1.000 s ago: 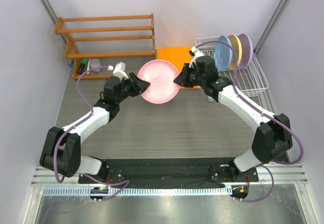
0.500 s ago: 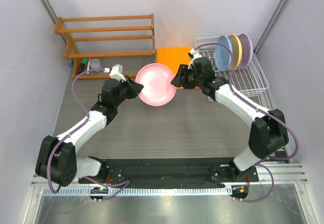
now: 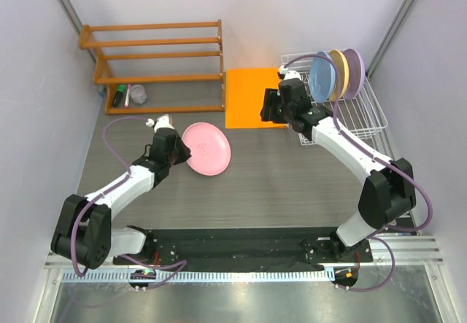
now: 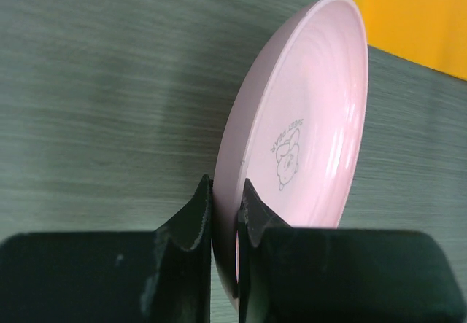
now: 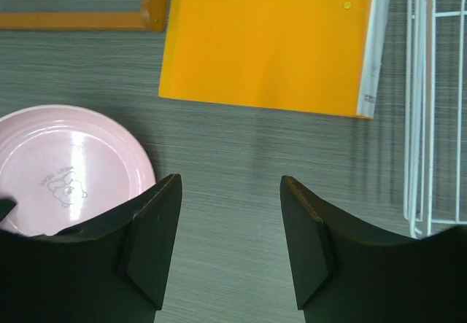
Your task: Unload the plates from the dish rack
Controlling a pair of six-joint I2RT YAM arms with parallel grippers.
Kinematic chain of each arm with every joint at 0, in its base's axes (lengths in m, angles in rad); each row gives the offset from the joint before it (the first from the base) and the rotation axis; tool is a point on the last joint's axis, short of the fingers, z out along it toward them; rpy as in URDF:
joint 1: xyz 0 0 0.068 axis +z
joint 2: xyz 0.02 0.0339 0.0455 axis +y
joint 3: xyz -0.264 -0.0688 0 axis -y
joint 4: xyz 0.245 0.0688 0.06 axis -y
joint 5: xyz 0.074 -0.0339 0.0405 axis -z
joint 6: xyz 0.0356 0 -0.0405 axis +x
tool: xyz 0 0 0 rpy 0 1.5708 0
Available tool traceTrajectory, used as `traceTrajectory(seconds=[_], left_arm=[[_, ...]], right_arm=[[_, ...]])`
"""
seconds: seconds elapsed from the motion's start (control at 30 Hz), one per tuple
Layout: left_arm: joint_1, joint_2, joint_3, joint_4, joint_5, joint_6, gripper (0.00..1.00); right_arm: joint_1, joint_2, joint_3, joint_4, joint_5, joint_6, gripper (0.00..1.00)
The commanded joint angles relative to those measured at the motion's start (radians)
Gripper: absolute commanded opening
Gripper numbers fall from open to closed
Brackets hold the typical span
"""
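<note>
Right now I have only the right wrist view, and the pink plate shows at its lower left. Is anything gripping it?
Observer: Yes. The left wrist view shows the left gripper shut on the rim of the pink plate.
Operator: I see only an edge of the dish rack. How many plates are in it?
Observer: Three, standing on edge in a row in the top view: the light blue plate, the pale orange-yellow plate and the lavender plate.
</note>
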Motion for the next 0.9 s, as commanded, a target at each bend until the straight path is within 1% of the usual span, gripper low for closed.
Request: traceTrajectory(seconds=[0.0, 0.03, 0.07, 0.1, 0.13, 0.17, 0.2, 0.23, 0.27, 0.4, 0.5, 0.6, 0.63, 0.7, 0.73, 0.83, 0.87], left_arm=[[0.003, -0.01, -0.019, -0.061, -0.101, -0.032, 0.0], [0.003, -0.01, -0.022, -0.072, -0.114, -0.043, 0.0], [0.003, -0.01, -0.023, -0.101, -0.128, -0.049, 0.04], [0.002, -0.014, -0.026, -0.113, -0.153, -0.055, 0.13], [0.002, -0.019, -0.028, -0.119, -0.16, -0.063, 0.27], [0.003, -0.022, -0.031, -0.132, -0.164, -0.063, 0.31], [0.003, -0.025, -0.029, -0.148, -0.168, -0.064, 0.32], [0.003, -0.033, -0.031, -0.159, -0.182, -0.067, 0.36], [0.002, -0.033, -0.029, -0.173, -0.191, -0.073, 0.46], [0.003, -0.045, -0.034, -0.198, -0.21, -0.075, 0.53], [0.003, -0.048, -0.029, -0.221, -0.222, -0.075, 0.55], [0.002, -0.083, -0.026, -0.238, -0.21, -0.07, 0.58], [0.002, -0.096, -0.026, -0.235, -0.202, -0.069, 0.61], [0.003, -0.138, -0.017, -0.228, -0.173, -0.057, 0.61], [0.002, -0.151, -0.013, -0.227, -0.165, -0.044, 0.61], [0.003, -0.198, 0.01, -0.222, -0.133, -0.011, 0.67], [0.003, -0.208, 0.017, -0.213, -0.125, 0.0, 0.67]], right_arm=[[-0.015, -0.006, 0.05, -0.012, 0.075, -0.032, 0.64], [-0.029, -0.003, 0.056, -0.017, 0.083, -0.033, 0.64], [-0.037, -0.001, 0.059, -0.02, 0.1, -0.038, 0.64], [-0.049, 0.0, 0.062, -0.02, 0.107, -0.041, 0.64], [-0.06, 0.005, 0.067, -0.023, 0.12, -0.044, 0.64], [-0.084, 0.006, 0.068, -0.023, 0.15, -0.05, 0.64], [-0.1, 0.011, 0.073, -0.025, 0.167, -0.053, 0.65], [-0.113, 0.012, 0.079, -0.025, 0.178, -0.058, 0.65], [-0.15, 0.023, 0.085, -0.025, 0.181, -0.058, 0.65], [-0.216, 0.057, 0.111, -0.028, 0.186, -0.087, 0.66], [-0.251, 0.097, 0.145, -0.034, 0.204, -0.108, 0.66], [-0.271, 0.115, 0.18, -0.032, 0.253, -0.133, 0.66], [-0.282, 0.123, 0.192, 0.0, 0.261, -0.151, 0.68], [-0.288, 0.172, 0.267, -0.02, 0.284, -0.167, 0.69], [-0.29, 0.187, 0.289, -0.025, 0.323, -0.186, 0.69], [-0.29, 0.251, 0.37, -0.029, 0.377, -0.226, 0.69], [-0.29, 0.265, 0.39, -0.029, 0.409, -0.261, 0.69]])
